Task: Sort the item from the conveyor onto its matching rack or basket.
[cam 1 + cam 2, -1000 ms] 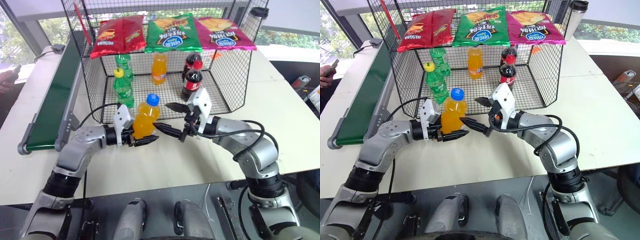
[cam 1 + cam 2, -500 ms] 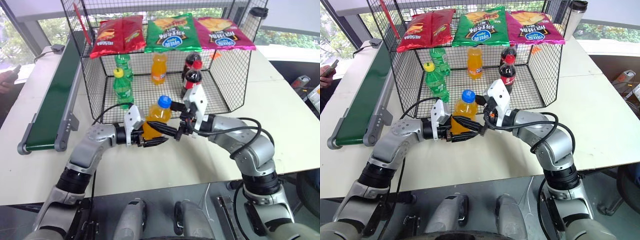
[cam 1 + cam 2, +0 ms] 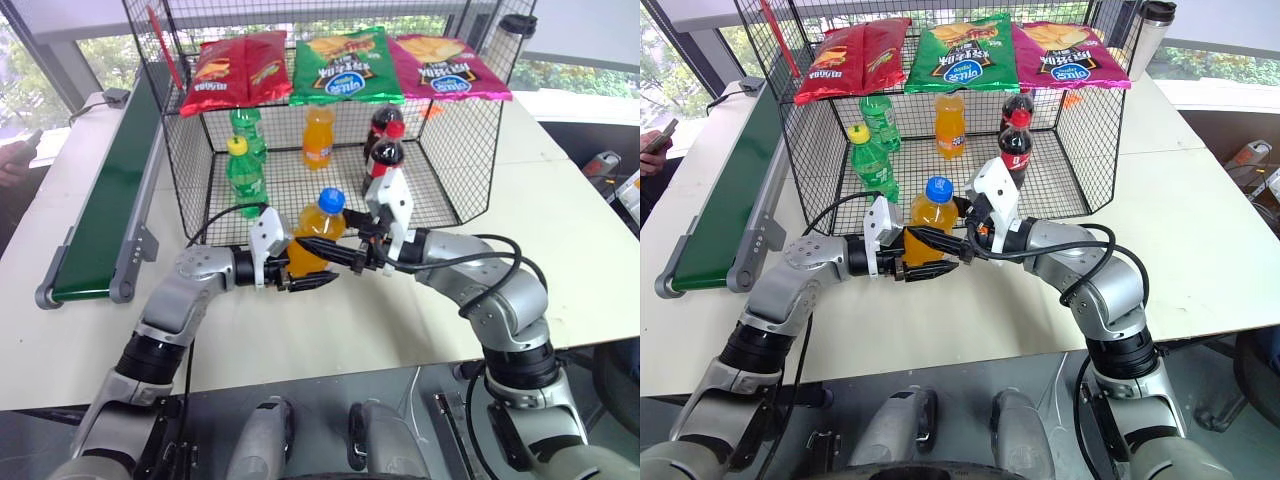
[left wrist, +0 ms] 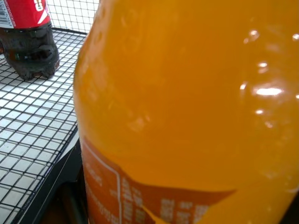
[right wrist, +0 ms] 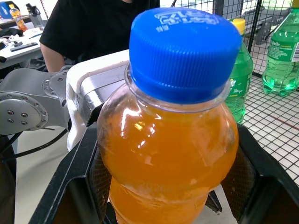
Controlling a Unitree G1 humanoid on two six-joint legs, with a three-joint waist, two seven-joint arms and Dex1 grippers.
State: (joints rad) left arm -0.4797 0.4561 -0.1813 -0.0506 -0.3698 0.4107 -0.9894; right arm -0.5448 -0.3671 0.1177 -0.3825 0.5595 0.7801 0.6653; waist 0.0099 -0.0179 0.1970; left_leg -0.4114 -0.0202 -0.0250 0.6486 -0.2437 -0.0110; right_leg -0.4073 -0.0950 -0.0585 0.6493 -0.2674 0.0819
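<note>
Over on the far left there's the conveyor [image 3: 105,215], a long dark green belt in a grey frame running along the edge of the white table [image 3: 560,240]. Next to it is the big black wire basket [image 3: 190,165], open at the front, with two green bottles [image 3: 245,172] at its left side, an orange bottle with an orange cap [image 3: 318,137] in the middle and two cola bottles [image 3: 385,150] to the right. Three chip bags, red [image 3: 235,68], green [image 3: 345,65] and pink [image 3: 447,65], lie on the sloped shelf on top. Right in front of the basket's open side, held above the table, is the orange soda bottle [image 3: 314,236] with the blue cap, standing upright. The left gripper [image 3: 312,282] is clamped on its lower body from the left side, and the right gripper [image 3: 325,245] has its black fingers squeezed around the upper part just under the cap, coming in from the right. So both are pinching it at once. A person in a black shirt [image 5: 93,23] is at the left side of the table.
</note>
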